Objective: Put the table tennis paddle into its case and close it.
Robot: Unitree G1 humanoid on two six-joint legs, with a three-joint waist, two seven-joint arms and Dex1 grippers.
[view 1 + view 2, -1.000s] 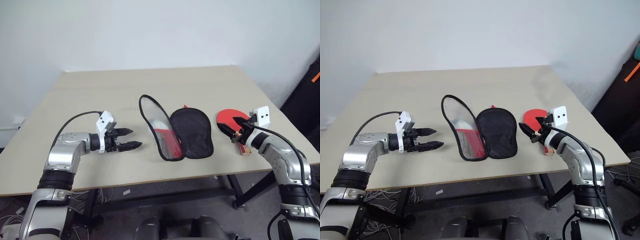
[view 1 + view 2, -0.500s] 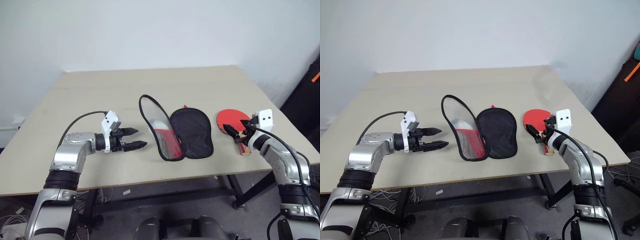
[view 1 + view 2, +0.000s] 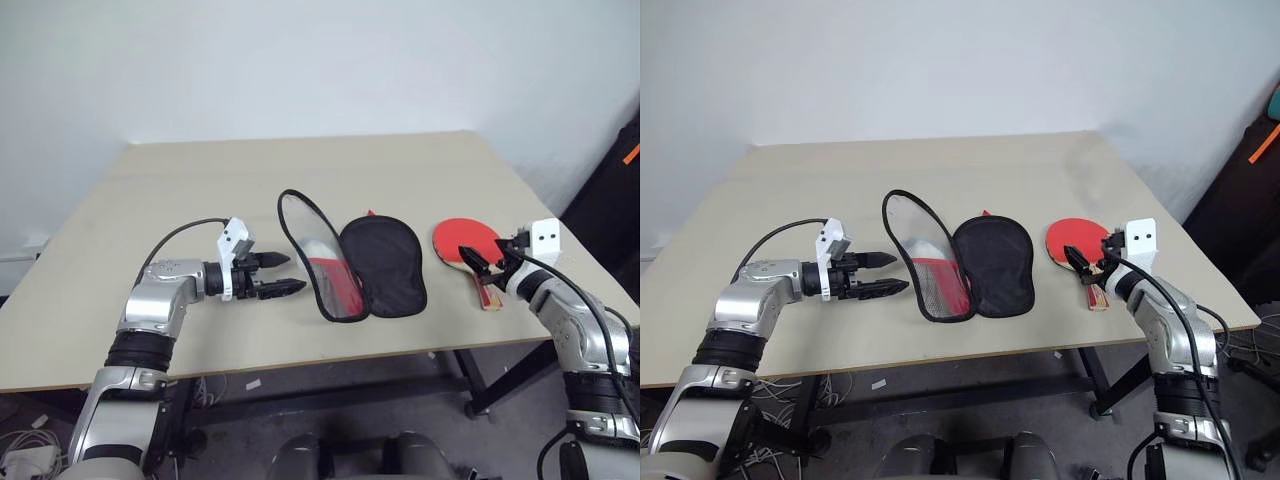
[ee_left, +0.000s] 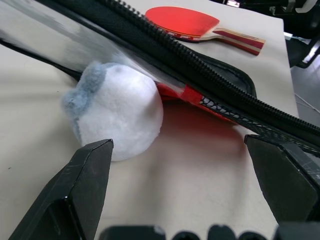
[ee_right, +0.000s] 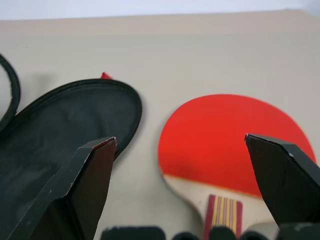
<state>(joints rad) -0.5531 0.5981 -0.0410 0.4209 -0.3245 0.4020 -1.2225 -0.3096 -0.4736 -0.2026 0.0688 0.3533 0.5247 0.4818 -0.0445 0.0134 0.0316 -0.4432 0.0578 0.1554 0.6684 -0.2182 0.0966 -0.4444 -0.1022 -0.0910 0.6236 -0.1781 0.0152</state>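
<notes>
Case (image 3: 365,268) unzipped, paddle (image 3: 468,243) outside beside it

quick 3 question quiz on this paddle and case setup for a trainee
1. True or false: the paddle already lies inside the case.
2. Which gripper is nearer the paddle? A. left gripper B. right gripper
3. Fill in: the case lies ____ on the table, its see-through flap raised.

Key:
1. False; it lies on the table beside the case.
2. B
3. open
</notes>
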